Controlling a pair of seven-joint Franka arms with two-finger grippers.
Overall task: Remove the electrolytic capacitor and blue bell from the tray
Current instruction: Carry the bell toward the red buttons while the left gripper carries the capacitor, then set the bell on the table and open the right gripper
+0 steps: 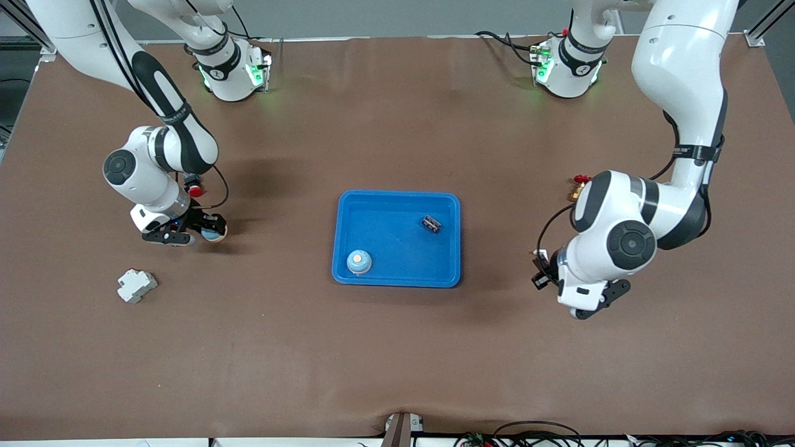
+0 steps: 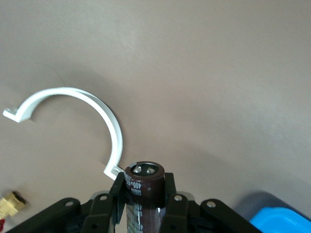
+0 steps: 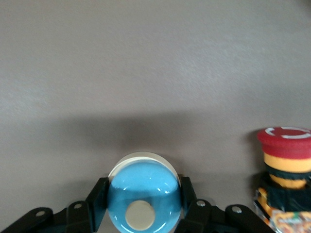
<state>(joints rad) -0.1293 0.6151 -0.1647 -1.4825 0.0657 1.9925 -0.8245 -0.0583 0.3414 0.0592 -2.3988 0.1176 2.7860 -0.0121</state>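
My right gripper (image 3: 143,190) is shut on a blue dome bell (image 3: 144,194) with a cream button, low over the table at the right arm's end, also in the front view (image 1: 213,232). My left gripper (image 2: 144,185) is shut on a dark brown capacitor (image 2: 144,182), held upright by its body, over the table beside the blue tray (image 1: 397,205) at the left arm's end. In the front view that gripper (image 1: 541,274) is mostly hidden by the wrist. In the tray lie a second blue bell (image 1: 359,262) and a small dark component (image 1: 432,224).
A red and yellow stop button (image 3: 284,160) stands close beside the held bell, also in the front view (image 1: 194,188). A white curved clip (image 2: 82,103) and a brass fitting (image 2: 10,204) lie near the left gripper. A white breaker (image 1: 136,285) lies nearer the front camera.
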